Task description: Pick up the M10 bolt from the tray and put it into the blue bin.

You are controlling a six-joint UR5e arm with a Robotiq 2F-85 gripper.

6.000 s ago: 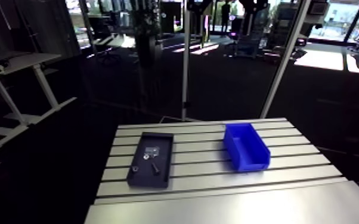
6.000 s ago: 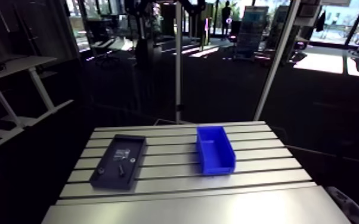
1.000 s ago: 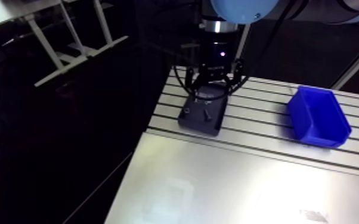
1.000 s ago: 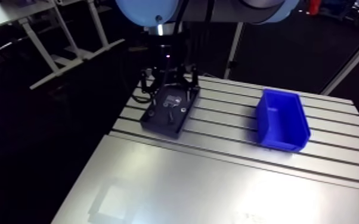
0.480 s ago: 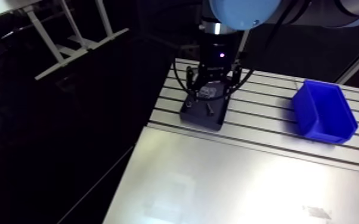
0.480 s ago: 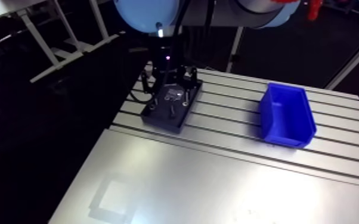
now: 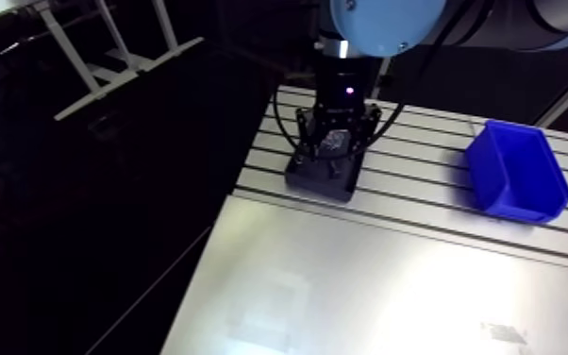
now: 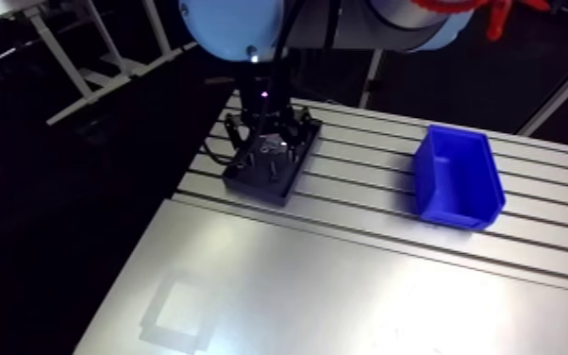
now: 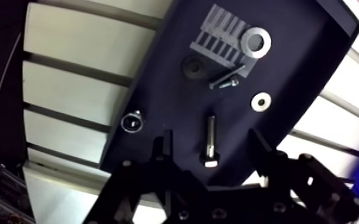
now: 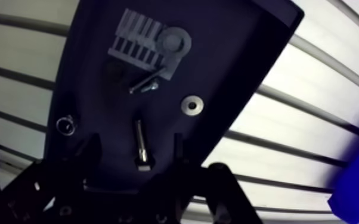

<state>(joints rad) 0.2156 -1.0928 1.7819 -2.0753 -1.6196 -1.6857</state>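
Claw (image 9: 211,136) lower than before, fingers (image 9: 165,149) wide astride bolt (image 9: 210,140), within tray (image 9: 158,89) rim

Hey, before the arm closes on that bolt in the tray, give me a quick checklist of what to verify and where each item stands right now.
1. Fingers open: ok, the gripper has its fingers apart.
2. Bolt centred: ok, the bolt lies between them on the tray floor.
3. Neighbours clear: ok, the small washer and short screw lie ahead of the fingers, apart from the bolt.
4. Height right for gripping: cannot tell.
5. Bolt size is M10: cannot tell.
6. Bin ready: ok, the blue bin stands open on the table, apart from the tray.
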